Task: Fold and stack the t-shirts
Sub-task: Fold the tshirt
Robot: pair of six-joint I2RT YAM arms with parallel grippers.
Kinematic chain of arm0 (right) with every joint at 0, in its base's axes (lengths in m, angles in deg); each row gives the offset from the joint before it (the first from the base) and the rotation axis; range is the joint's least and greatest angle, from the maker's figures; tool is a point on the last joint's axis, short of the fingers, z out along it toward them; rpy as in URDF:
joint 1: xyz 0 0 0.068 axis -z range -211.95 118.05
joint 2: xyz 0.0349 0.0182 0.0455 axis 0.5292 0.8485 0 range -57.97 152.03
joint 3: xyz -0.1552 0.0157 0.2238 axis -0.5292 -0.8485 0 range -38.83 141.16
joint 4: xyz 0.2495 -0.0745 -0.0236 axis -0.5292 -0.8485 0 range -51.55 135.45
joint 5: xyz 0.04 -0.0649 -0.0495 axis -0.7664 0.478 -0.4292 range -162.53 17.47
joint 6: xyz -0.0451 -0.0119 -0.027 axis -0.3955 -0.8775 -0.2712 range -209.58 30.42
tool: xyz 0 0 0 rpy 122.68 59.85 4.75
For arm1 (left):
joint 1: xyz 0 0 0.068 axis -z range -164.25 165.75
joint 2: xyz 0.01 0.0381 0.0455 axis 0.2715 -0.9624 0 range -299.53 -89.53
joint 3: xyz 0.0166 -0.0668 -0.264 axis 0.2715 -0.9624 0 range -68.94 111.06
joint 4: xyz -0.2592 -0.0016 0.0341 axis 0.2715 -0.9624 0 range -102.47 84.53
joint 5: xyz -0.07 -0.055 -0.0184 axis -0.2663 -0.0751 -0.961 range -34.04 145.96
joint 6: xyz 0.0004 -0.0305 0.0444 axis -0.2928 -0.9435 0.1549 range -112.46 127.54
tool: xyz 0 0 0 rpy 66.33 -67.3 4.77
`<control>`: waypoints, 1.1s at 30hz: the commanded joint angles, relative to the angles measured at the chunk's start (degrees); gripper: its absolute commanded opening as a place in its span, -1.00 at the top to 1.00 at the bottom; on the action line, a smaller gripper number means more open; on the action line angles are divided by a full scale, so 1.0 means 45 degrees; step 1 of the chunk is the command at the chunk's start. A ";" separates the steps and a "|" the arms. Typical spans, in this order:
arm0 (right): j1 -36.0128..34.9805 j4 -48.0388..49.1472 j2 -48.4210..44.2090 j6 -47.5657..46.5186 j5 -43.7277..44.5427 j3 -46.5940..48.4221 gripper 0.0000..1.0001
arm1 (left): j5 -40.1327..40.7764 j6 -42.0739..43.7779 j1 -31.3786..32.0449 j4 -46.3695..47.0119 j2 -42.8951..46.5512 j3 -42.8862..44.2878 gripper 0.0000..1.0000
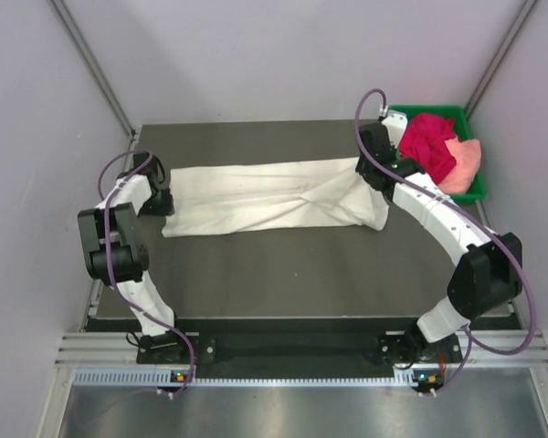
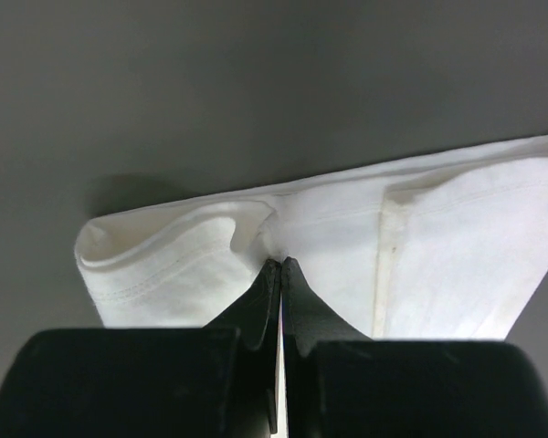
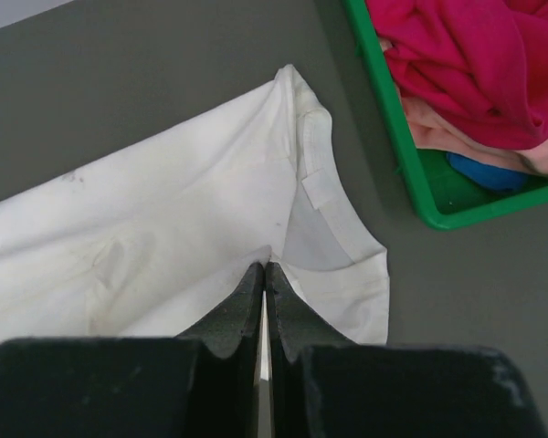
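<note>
Nearest me, the dark grey matte surface (image 1: 301, 274) carries a soft cream-white t-shirt (image 1: 274, 196). It is folded into a long narrow band whose long axis runs left to right. An arm stands at each end of it, so neither is nearer than the other. The left gripper (image 2: 280, 265) is pinched tight on the shirt's left end, where the cloth puckers into its tips. The right gripper (image 3: 263, 266) is clamped tight on the right end, at the neckline by the collar label. The cloth lies stretched between them, and I'd guess the next fold carries one end over toward the other. It looks lightly creased, with a few faint specks. Beyond the shirt's right end stands a green plastic tray (image 1: 434, 109), holding a crumpled magenta-red t-shirt (image 1: 427, 141) and a peach-pink t-shirt (image 1: 466, 162), neither yet folded.
</note>
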 commanded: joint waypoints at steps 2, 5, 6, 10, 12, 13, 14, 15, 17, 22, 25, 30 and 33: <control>0.0397 0.0990 0.0598 -0.0719 -0.0483 0.0729 1.00 | 0.0546 -0.0006 0.0234 -0.0228 -0.0573 0.1190 1.00; 0.0534 0.1107 0.0989 -0.0758 -0.0913 0.0826 1.00 | 0.0663 0.0014 0.0351 -0.0248 -0.0945 0.1444 1.00; 0.0554 0.1108 0.1183 -0.0739 -0.0954 0.0866 1.00 | 0.0664 0.0014 0.0409 -0.0286 -0.1042 0.1522 1.00; 0.0729 0.0641 0.1556 -0.0545 -0.1071 0.1022 1.00 | 0.0916 0.0208 0.0605 -0.0365 -0.1667 0.1951 1.00; 0.0788 0.0522 0.1518 -0.0427 -0.1110 0.0925 1.00 | 0.1131 0.0287 0.0722 -0.0423 -0.1940 0.2322 1.00; 0.0807 0.0580 0.1498 -0.0388 -0.1130 0.0847 1.00 | 0.1190 0.0345 0.0742 -0.0423 -0.2000 0.2420 1.00; 0.0808 0.0580 0.1479 -0.0368 -0.1130 0.0711 1.00 | 0.1268 0.0384 0.0761 -0.0404 -0.2039 0.2499 1.00; 0.0885 0.0638 0.1420 -0.0368 -0.1130 0.0671 1.00 | 0.1404 0.0385 0.0819 -0.0404 -0.2117 0.2616 1.00; 0.0944 0.0658 0.1400 -0.0368 -0.1111 0.0573 1.00 | 0.1464 0.0424 0.0859 -0.0404 -0.2195 0.2733 1.00; 0.1198 0.0658 0.1478 -0.0387 -0.1130 0.0534 1.00 | 0.1834 0.0288 0.0879 -0.0833 -0.2411 0.3085 1.00; 0.1335 0.0639 0.1595 -0.0406 -0.1188 0.0612 1.00 | 0.2243 0.0307 0.0937 -0.0931 -0.2391 0.3222 1.00; 0.1510 0.0756 0.1907 -0.0504 -0.1423 0.0768 1.00 | 0.2616 0.0404 0.1074 -0.1126 -0.2488 0.3535 1.00; 0.1550 0.0950 0.2122 -0.0543 -0.1832 0.0846 1.00 | 0.2558 0.0385 0.1074 -0.1262 -0.2800 0.3690 1.00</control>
